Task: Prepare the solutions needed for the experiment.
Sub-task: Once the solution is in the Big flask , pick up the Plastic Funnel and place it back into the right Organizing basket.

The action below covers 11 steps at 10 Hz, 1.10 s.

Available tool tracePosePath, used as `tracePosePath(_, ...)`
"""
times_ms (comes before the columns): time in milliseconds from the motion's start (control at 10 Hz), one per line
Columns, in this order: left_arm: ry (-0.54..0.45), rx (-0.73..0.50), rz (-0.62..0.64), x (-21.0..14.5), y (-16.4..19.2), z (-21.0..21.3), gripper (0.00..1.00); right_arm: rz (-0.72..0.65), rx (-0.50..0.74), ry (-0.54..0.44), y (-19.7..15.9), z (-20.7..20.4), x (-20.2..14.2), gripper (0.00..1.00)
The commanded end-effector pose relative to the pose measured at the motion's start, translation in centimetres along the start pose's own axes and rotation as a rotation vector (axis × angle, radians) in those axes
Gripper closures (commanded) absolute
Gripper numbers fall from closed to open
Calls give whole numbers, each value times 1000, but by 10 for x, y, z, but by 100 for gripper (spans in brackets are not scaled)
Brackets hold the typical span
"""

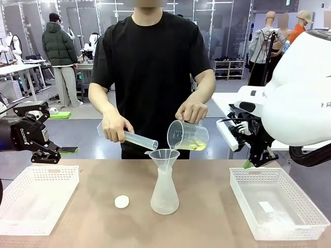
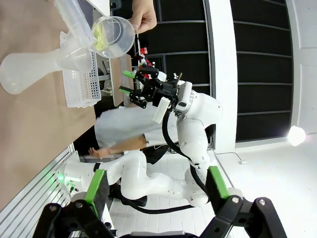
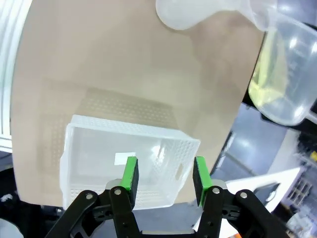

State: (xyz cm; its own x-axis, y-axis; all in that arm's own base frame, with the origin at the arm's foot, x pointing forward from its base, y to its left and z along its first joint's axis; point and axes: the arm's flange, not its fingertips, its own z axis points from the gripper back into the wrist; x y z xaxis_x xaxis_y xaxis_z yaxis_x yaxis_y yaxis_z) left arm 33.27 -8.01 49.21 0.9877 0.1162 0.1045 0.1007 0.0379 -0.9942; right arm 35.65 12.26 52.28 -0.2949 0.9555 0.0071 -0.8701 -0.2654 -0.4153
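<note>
The solutions show as pale yellow liquid [image 1: 194, 146] low in a clear beaker [image 1: 187, 135]. A person's hand tips it over a funnel [image 1: 164, 155] set in a translucent flask [image 1: 165, 194] at mid table. The person's other hand holds a graduated cylinder [image 1: 135, 138] slanted toward the funnel. My left gripper [image 1: 50, 155] hangs open above the left basket, its green pads [image 2: 94, 184] wide apart. Above the right basket, my right gripper [image 3: 166, 177] stands open with nothing between its fingers. The yellow liquid [image 3: 265, 91] and flask base [image 3: 190, 12] lie beyond it.
A white mesh basket [image 1: 36, 199] sits at the table's left and another [image 1: 279, 209], holding a small white slip, at the right. A small white cap [image 1: 121, 201] lies left of the flask. The person stands at the far edge.
</note>
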Motion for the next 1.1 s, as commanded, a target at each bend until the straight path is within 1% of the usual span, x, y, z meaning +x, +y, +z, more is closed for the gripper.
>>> tracePosePath(0,6,-11,0,-1,-1,-1,0,-365,22,-12,20,25,-23,43)
tracePosePath(100,6,-11,0,-1,-1,-1,0,-521,22,-90,31,35,-35,43)
tracePosePath(200,6,-11,0,-1,-1,-1,0,-671,16,-146,42,39,-46,43)
tracePosePath(300,6,-11,0,-1,-1,-1,0,-763,13,-301,53,40,-51,43)
tracePosePath(400,6,-11,0,-1,-1,-1,0,-779,40,-360,60,36,-52,43)
tracePosePath(500,6,-11,0,-1,-1,-1,0,-641,9,-397,66,36,-46,43)
tracePosePath(600,6,-11,0,-1,-1,-1,0,-696,101,-265,49,44,-62,43)
tracePosePath(800,6,-11,0,-1,-1,-1,0,-696,101,-265,49,44,-62,43)
tracePosePath(900,6,-11,0,-1,-1,-1,0,-708,83,-322,48,49,-61,43)
tracePosePath(1000,6,-11,0,-1,-1,-1,0,-1049,154,-422,41,40,-60,43)
